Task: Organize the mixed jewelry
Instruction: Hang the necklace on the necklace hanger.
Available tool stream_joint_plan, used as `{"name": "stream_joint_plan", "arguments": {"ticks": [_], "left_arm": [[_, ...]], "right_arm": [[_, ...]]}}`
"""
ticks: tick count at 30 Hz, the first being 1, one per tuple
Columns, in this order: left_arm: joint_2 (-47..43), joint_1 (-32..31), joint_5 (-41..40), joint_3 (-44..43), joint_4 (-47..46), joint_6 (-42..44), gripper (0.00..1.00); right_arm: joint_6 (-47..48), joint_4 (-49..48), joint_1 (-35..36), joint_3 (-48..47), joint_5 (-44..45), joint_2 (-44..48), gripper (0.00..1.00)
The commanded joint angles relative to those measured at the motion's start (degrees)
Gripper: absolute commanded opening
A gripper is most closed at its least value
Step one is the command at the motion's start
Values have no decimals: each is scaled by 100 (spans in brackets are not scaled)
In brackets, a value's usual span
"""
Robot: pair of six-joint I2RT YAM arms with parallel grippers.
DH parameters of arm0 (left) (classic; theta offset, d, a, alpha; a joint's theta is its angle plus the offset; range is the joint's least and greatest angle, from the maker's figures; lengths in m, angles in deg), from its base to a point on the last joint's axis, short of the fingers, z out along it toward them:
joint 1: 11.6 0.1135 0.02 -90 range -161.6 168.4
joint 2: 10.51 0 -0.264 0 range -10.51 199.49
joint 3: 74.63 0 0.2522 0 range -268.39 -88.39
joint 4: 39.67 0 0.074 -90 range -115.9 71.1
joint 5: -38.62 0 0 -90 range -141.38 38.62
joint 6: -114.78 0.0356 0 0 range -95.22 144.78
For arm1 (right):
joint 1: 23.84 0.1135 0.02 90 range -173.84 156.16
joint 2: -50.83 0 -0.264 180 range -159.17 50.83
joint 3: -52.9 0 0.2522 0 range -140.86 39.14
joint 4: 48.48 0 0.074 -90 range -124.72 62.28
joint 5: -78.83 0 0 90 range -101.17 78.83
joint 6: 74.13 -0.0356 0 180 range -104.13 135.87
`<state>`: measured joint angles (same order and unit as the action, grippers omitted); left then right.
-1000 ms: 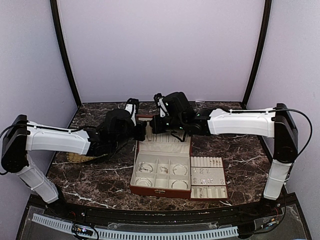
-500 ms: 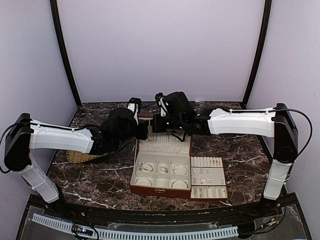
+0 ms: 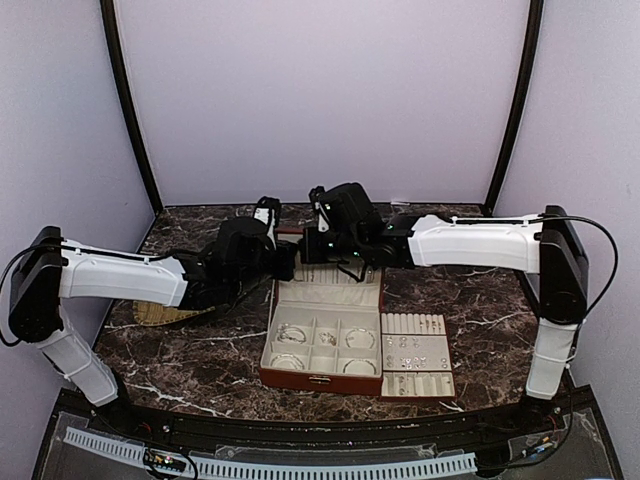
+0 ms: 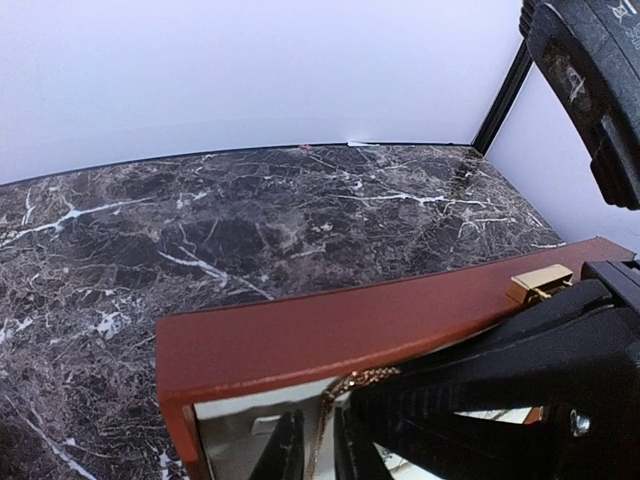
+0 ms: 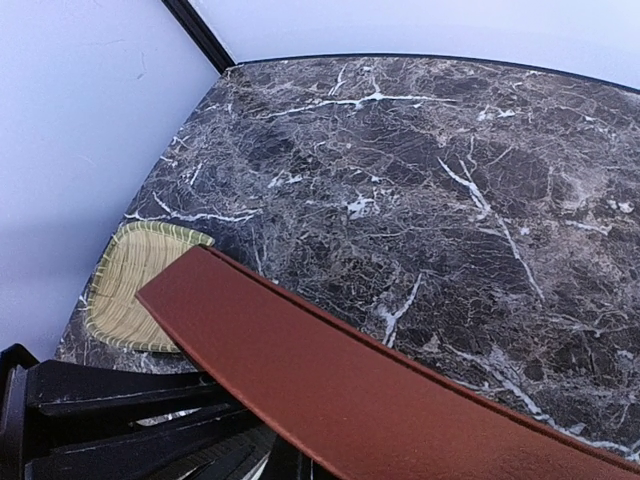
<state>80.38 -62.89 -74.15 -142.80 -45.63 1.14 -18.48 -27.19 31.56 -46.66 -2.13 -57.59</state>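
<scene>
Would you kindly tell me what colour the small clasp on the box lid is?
Gold clasp on the red-brown lid; clearest in the left wrist view.

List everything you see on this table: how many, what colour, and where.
jewelry box: one, red-brown with cream lining, table centre, lid raised
mixed jewelry: several small silvery pieces, in the box compartments and on the tray; exact count unclear
slotted tray: one, cream with brown rim, just right of the box
woven mat: one, straw-coloured, far left, partly under the left arm
table: one, dark marble
left gripper: one, black, at the lid's left end
right gripper: one, black, shut, at the lid's top edge
</scene>
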Motion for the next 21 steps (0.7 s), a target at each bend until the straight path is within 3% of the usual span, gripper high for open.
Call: {"name": "stream_joint_plan", "arguments": {"ticks": [1,8,16,21], "left_arm": [[-118,36,-66,121,-32,-62,17],[-536,31,199,520,-374,217,23],[-1402,31,985,1199,-1021,577,37],[-1853,44,872,1325,-938,697,43]], "right_arm": [[-161,-5,-46,-180,79,-66,0],[-228,-9,-46,-119,176,29,0],[-333,165,-53,-126,375,40,0],[-409,204,-55,-45,385,73,0]]}}
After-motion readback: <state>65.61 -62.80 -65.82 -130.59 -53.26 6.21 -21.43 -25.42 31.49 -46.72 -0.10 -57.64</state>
